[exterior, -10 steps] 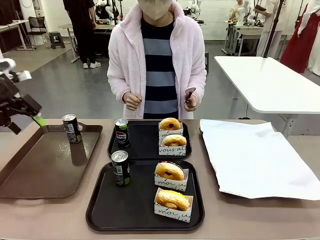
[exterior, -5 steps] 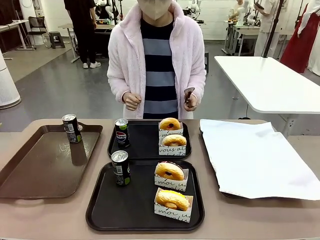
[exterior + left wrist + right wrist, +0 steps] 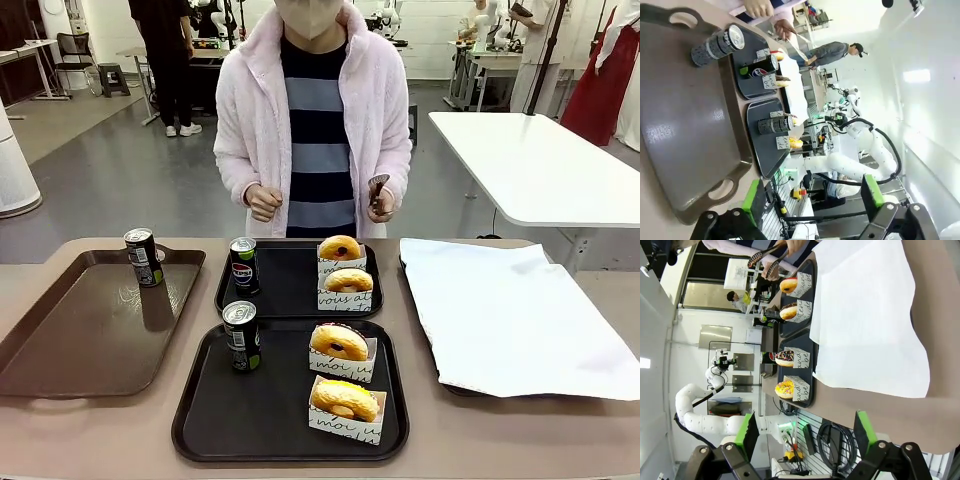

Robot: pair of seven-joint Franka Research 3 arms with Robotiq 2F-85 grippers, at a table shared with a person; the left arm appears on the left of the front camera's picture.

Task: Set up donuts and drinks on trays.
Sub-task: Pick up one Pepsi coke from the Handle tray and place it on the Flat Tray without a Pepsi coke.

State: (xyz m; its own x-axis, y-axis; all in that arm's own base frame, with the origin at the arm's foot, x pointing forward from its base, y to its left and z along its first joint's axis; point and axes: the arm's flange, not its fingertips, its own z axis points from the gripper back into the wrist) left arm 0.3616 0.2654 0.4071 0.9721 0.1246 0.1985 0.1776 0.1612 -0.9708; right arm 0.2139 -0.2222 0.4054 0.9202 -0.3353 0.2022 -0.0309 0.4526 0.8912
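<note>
Trays: the near black tray [image 3: 200, 425] and the far black tray [image 3: 290, 285] sit mid-table, one behind the other, almost touching. Each carries a Pepsi can [image 3: 241, 336] at its left and two boxed donuts [image 3: 340, 342] at its right. The left gripper [image 3: 812, 200] hangs off the brown tray's [image 3: 90, 330] near end, fingers spread wide, gripping nothing. The right gripper [image 3: 805, 432] hovers beyond the white paper [image 3: 875, 320], jaws parted and empty. A third can [image 3: 143, 257] stands at the brown tray's far corner, the rest of that tray bare. The person's hands [image 3: 265, 203] stay curled at the waist, behind the far edge.
</note>
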